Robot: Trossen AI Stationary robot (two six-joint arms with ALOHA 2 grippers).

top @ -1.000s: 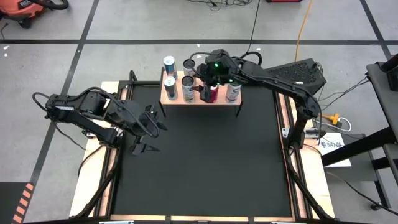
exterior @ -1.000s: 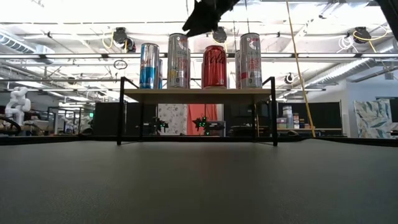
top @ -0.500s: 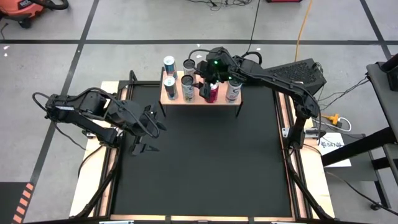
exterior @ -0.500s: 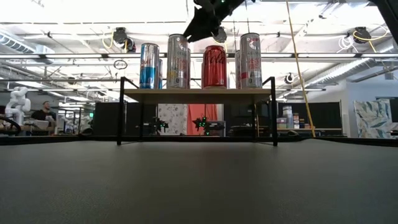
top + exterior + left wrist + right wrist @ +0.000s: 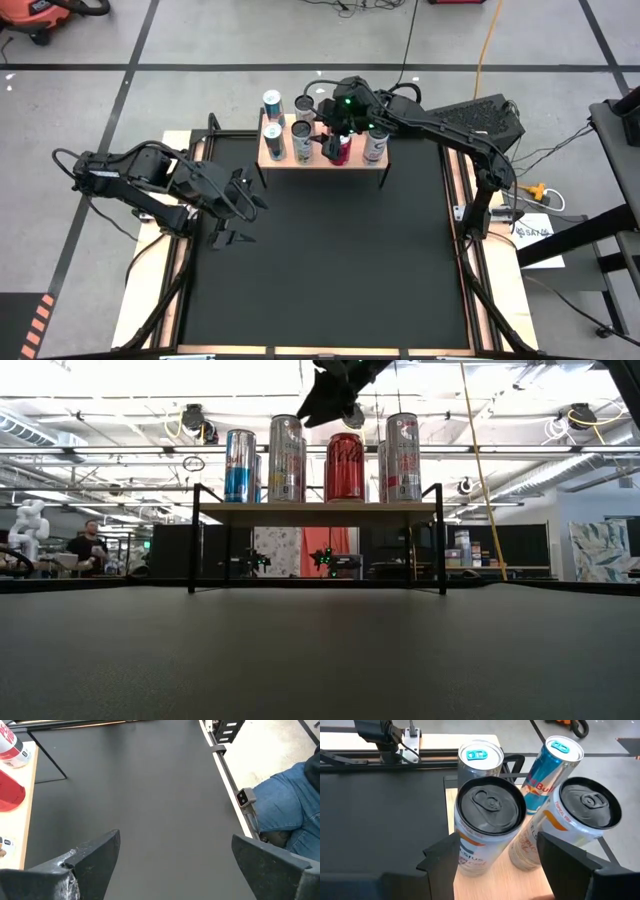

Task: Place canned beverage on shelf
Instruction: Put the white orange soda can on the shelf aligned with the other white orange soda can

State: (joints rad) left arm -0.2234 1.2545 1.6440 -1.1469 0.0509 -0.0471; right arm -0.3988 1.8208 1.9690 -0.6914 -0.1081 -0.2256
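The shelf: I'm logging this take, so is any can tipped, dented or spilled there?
Nothing stands out. On the small light-wood shelf the blue-and-silver can, two silver cans and red can all stand upright; no spill shows.

Level with the bench (image 5: 320, 660). I see the shelf (image 5: 318, 512) carrying four cans abreast: blue can (image 5: 239, 465), silver can (image 5: 286, 458), red can (image 5: 344, 466), pale can (image 5: 403, 457). Right gripper (image 5: 330, 390) hangs above silver and red cans. Person (image 5: 88, 548) seated far back.

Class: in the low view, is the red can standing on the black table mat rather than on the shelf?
No, the red can stands upright on the shelf.
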